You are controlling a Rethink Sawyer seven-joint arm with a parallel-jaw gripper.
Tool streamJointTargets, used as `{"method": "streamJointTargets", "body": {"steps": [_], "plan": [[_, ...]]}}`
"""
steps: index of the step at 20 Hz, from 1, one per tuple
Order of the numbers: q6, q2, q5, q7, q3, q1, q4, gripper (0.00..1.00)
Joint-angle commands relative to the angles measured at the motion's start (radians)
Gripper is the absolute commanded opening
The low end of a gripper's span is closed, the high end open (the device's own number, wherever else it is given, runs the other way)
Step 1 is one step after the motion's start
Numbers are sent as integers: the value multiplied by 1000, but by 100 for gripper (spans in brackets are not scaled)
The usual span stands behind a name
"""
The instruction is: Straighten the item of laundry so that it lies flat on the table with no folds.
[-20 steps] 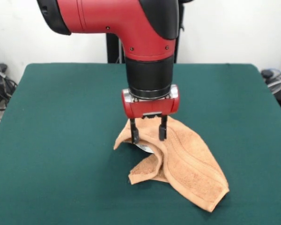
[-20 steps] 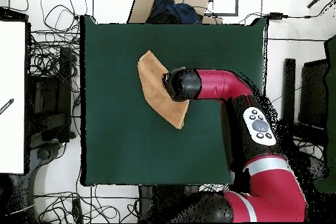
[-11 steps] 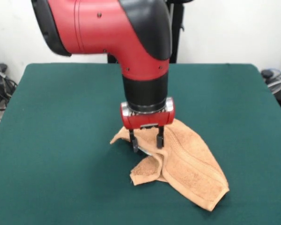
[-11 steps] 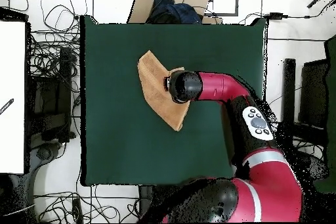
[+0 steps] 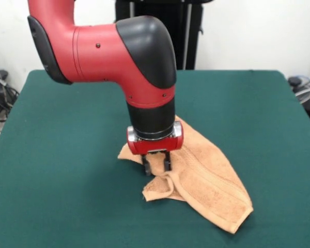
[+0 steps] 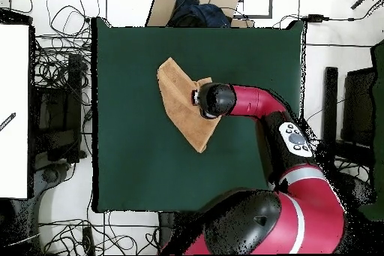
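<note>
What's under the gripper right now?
The gripper is down on the folded towel, fingers pinching a raised fold near its folded-over flap. The table lies beneath. The arm hides this spot from overhead, and what the fold covers cannot be seen.

Front camera faces across the table (image 5: pixel 51 155); overhead looks straight down on it.

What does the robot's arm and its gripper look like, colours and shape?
The arm is thick and rounded, glossy red with black elbow covers and a black cylindrical wrist. Below the wrist sit a silver ring and a red block, the gripper, with two short black jaws. Overhead, a grey button panel shows on a red link.
</note>
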Motion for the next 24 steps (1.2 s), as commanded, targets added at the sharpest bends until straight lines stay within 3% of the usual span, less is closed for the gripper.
{"method": "streamJointTargets", "body": {"steps": [1, 17, 18, 24], "plan": [[-90, 69, -67, -19, 33, 0, -1, 0], [-87, 28, -56, -4, 37, -5, 40, 0], [-82, 28, -48, -6, 44, -14, 51, 100], [-91, 27, -53, -7, 45, -16, 54, 100]]}}
